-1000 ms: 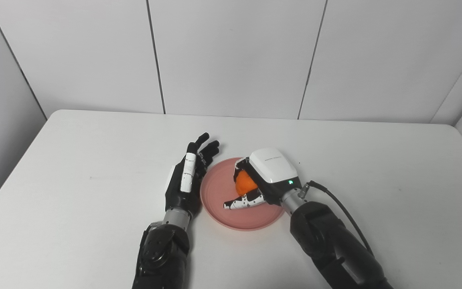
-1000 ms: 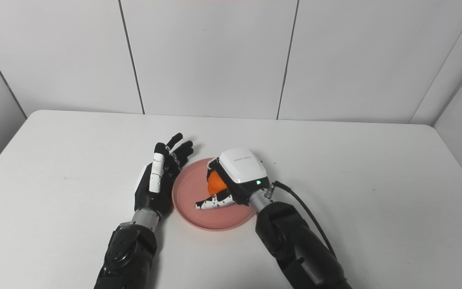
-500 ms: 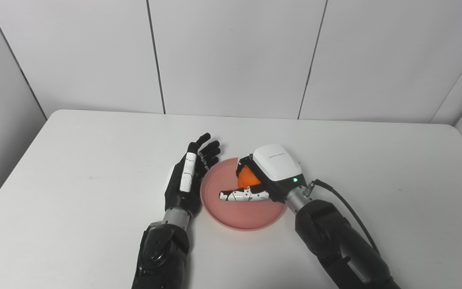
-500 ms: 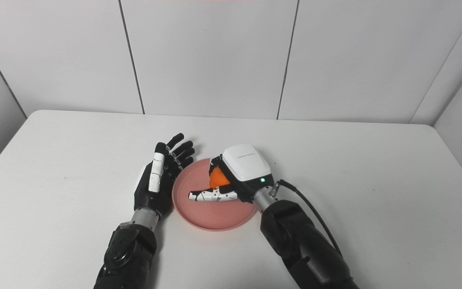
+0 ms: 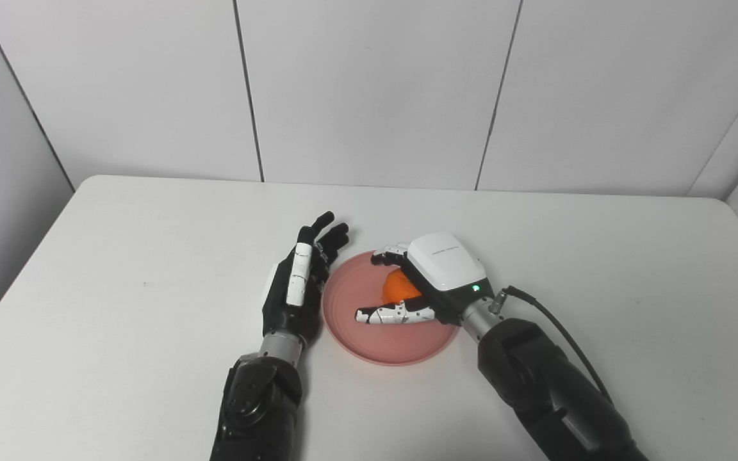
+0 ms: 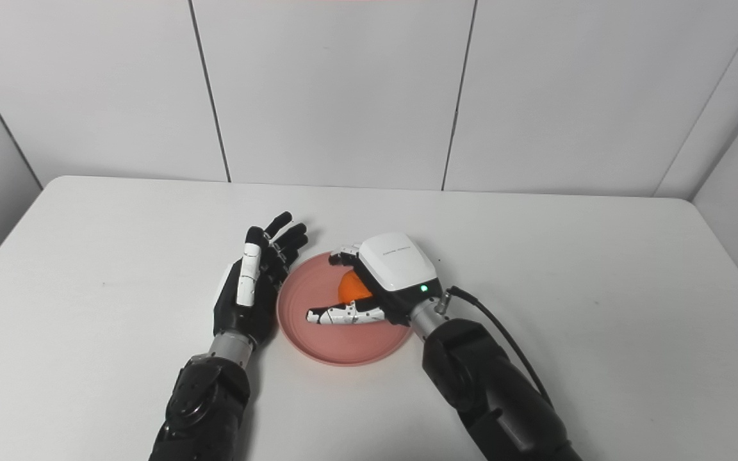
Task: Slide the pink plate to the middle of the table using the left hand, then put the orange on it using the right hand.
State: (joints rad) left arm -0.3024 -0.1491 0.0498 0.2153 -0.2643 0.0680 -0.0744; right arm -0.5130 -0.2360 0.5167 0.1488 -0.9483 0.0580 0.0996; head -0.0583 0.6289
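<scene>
Near the middle of the white table (image 5: 151,358) lies the pink plate (image 5: 369,342), so the sliding step looks done. Just beside its left rim stands the left hand (image 5: 298,282), edge-on to the table, fingers straight and a little apart, holding nothing; probably kept there as a stop, so that the plate does not slip away while the fruit comes down. Whether touching the rim or only next to it, cannot tell from either view.

Over the right half of the plate hangs the right hand (image 6: 378,285), palm turned down. Under the palm sits the orange (image 6: 353,289), half hidden by the white back cover of the hand. Fingers (image 6: 341,257) spread on the far side of the fruit and thumb (image 6: 343,315) stretched out flat on the near side, both away from the peel: a loose cage, not a grip. Seems released, with the orange resting on the plate floor, right of centre, though the contact point itself is hidden.

Likely reason for the cage: to hinder the round fruit from rolling over the low rim. Next, probably to lift the hand straight up and back, without brushing the orange.
</scene>
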